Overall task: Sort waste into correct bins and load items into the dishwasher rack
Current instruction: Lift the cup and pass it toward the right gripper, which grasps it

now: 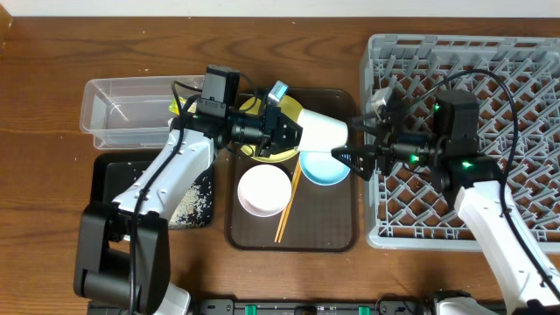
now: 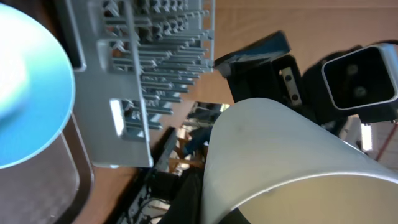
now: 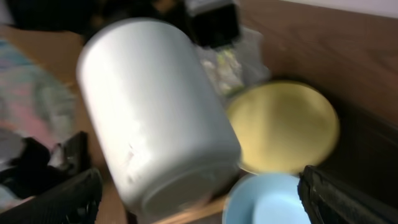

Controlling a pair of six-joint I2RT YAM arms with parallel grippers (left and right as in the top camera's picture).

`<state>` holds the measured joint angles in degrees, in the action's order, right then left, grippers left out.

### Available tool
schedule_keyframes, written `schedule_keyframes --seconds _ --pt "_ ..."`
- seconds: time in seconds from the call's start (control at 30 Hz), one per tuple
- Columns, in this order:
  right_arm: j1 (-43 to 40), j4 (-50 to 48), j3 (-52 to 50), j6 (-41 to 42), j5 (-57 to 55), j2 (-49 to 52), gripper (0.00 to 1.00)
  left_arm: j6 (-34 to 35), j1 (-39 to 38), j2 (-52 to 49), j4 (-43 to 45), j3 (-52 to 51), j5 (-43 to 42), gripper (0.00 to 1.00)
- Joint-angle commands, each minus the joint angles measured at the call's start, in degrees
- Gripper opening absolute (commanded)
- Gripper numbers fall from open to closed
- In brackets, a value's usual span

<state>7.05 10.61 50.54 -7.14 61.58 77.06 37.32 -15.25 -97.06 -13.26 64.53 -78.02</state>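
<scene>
My left gripper is shut on the rim of the white cup and holds it sideways above the brown tray, base pointing right. The cup is at the lower right of the left wrist view, pale inside showing. My right gripper is open, its fingers on either side of the cup's base, not closed on it. Below lie the yellow plate, the light blue bowl, the white bowl and the chopsticks. The grey dishwasher rack stands at the right.
The brown serving tray holds the dishes. The clear tub sits at the back left with a crumpled greenish wrapper in it. The black tray in front of it holds rice scraps.
</scene>
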Motion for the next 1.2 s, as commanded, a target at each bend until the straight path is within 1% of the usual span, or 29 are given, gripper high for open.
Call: schedule_keyframes --seconds 0.0,0.17,0.23,0.37,0.43,0.73,0.9,1.03,1.17 --pt "1.1 -2.2 0.2 -0.7 10.7 1.6 0.99 0.1 -0.6 0.1 0.2 0.2 -4.0 0.07" --pt "1.3 -3.8 0.2 -0.7 14.2 2.3 0.99 0.1 -1.6 0.1 0.6 0.2 -5.4 0.06" --pt "1.3 -3.7 0.2 -0.7 14.2 2.3 0.98 0.1 -1.9 0.1 0.6 0.2 -5.4 0.06" --pt "1.3 -3.8 0.2 -0.7 15.0 2.3 0.91 1.4 -1.9 0.1 0.6 0.2 -5.4 0.06" --pt "1.3 -3.7 0.2 -0.7 15.0 2.3 0.85 1.4 -1.9 0.1 0.5 0.2 -5.4 0.06" --pt "1.3 -3.8 0.2 -0.7 15.0 2.3 0.74 2.5 -1.9 0.1 0.5 0.2 -5.4 0.06" --pt "1.3 -3.8 0.2 -0.7 15.0 2.3 0.71 3.1 -1.9 0.1 0.6 0.2 -5.4 0.06" --pt "1.3 -3.7 0.2 -0.7 14.9 2.3 0.63 3.1 -1.9 0.1 0.7 0.2 -5.4 0.06" --pt "1.3 -3.7 0.2 -0.6 14.0 2.3 0.6 3.1 -1.9 0.1 0.8 0.2 -5.3 0.06"
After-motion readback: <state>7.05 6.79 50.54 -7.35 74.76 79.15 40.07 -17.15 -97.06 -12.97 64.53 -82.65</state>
